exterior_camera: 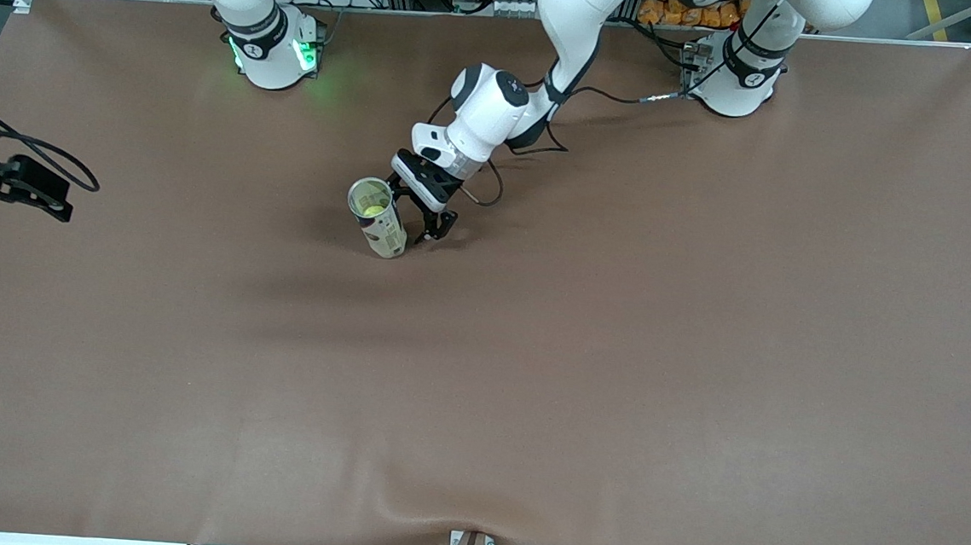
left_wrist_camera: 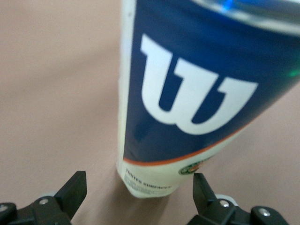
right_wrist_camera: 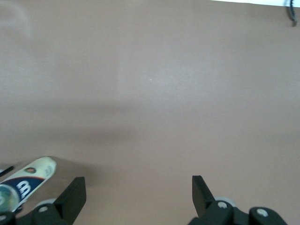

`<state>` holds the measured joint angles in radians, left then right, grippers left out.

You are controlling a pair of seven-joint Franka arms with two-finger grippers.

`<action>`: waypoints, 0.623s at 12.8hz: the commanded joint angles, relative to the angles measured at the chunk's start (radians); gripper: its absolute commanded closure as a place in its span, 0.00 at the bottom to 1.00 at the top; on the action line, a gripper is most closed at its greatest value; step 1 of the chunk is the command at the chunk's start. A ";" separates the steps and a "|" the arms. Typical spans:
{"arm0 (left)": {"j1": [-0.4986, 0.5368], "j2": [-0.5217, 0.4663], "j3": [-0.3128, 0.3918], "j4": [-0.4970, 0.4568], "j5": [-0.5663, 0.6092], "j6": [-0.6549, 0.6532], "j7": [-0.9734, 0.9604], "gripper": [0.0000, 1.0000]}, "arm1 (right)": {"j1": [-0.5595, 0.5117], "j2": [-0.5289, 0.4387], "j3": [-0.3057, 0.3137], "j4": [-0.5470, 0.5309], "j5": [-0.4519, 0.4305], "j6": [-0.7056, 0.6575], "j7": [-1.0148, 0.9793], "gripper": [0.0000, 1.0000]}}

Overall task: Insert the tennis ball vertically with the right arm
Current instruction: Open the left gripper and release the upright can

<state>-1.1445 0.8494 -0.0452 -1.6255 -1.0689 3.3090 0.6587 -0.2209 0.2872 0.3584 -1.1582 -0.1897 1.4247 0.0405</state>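
Observation:
A tennis ball can [exterior_camera: 384, 229] stands upright on the brown table, its open top showing. A yellow tennis ball [exterior_camera: 369, 207] sits inside it. My left gripper [exterior_camera: 417, 219] is low beside the can, open, its fingers on either side of the can's base without touching it. In the left wrist view the can [left_wrist_camera: 187, 108] shows its blue label with a white W just ahead of the open left gripper [left_wrist_camera: 139, 183]. My right gripper [exterior_camera: 51, 191] is open and empty, held off at the right arm's end of the table. In the right wrist view [right_wrist_camera: 139, 185] the can [right_wrist_camera: 26, 180] is far off.
The brown table cover [exterior_camera: 616, 359] has a wrinkle at its edge nearest the front camera. The two arm bases [exterior_camera: 275, 48] [exterior_camera: 739, 72] stand at the table's edge farthest from the front camera. A cable [exterior_camera: 491, 192] trails by the left wrist.

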 commanded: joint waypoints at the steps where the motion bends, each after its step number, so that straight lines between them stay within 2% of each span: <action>1: -0.004 -0.108 0.053 -0.115 -0.008 -0.109 0.025 0.00 | 0.178 -0.029 -0.226 0.020 0.070 -0.009 -0.016 0.00; 3: -0.004 -0.136 0.089 -0.129 -0.008 -0.184 0.035 0.00 | 0.224 -0.068 -0.310 -0.021 0.148 0.002 -0.016 0.00; 8: -0.006 -0.237 0.266 -0.125 0.113 -0.527 0.032 0.00 | 0.294 -0.242 -0.346 -0.280 0.148 0.120 -0.007 0.00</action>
<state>-1.1462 0.6790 0.1664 -1.7115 -0.9986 2.8877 0.6831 0.0258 0.1560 0.0502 -1.2809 -0.0529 1.4938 0.0332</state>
